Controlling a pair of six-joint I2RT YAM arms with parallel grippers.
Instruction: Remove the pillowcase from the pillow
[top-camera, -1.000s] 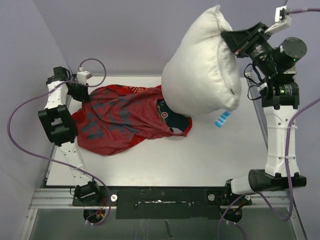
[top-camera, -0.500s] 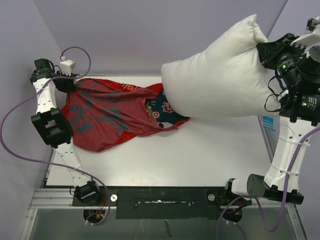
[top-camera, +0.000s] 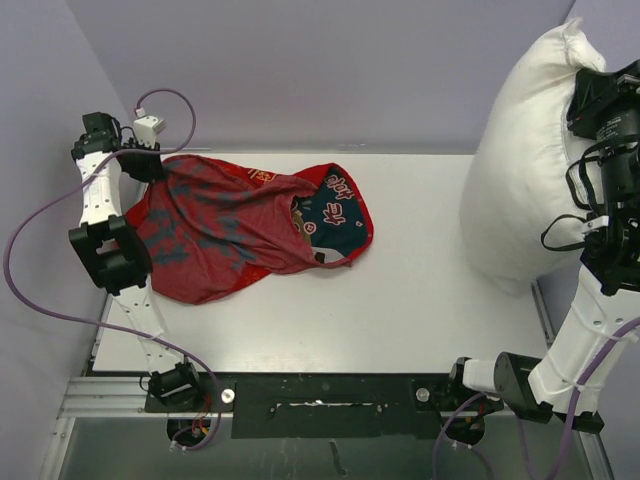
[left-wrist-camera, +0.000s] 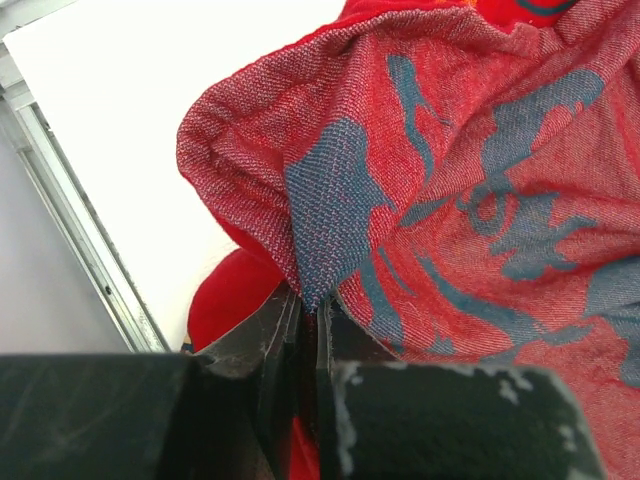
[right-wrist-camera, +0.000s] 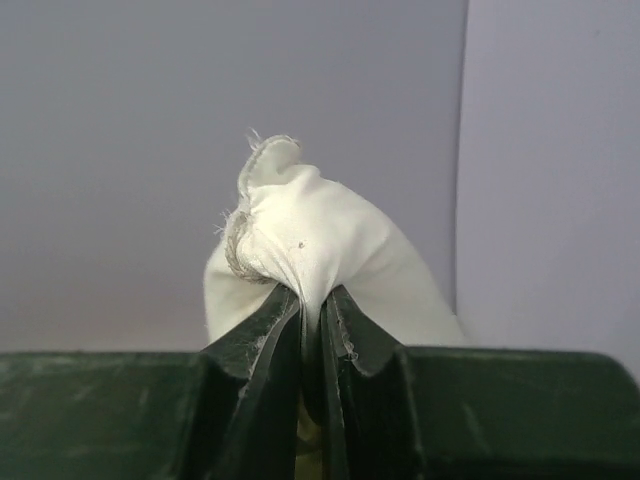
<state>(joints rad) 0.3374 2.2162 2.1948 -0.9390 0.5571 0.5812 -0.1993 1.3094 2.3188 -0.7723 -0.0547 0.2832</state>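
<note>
The pillowcase lies crumpled on the left half of the white table, limp and flat. It mostly shows its duller red side with dark blotches. Its mouth gapes toward the right, where a patch of brighter red and dark blue print shows inside the opening. Its far left corner is drawn up off the table into a peak, and the left gripper has that peak pinched. In the left wrist view the two dark fingers stand pressed together with a fold of the red weave caught between them (a little smoother, brighter red bulges out just beside the fold, low on the table side). The pillow is entirely out of the cover and well apart from it. It hangs on end at the right edge of the scene, plump and white, with its top high against the lilac wall. Its lower end is down by the table's right rim, and from here I cannot tell whether it touches the table there. The right gripper holds the pillow by an upper corner, its jaws clamped tight on a bunched knot of white cloth, and a frayed seam pokes up above the fingertips.
</note>
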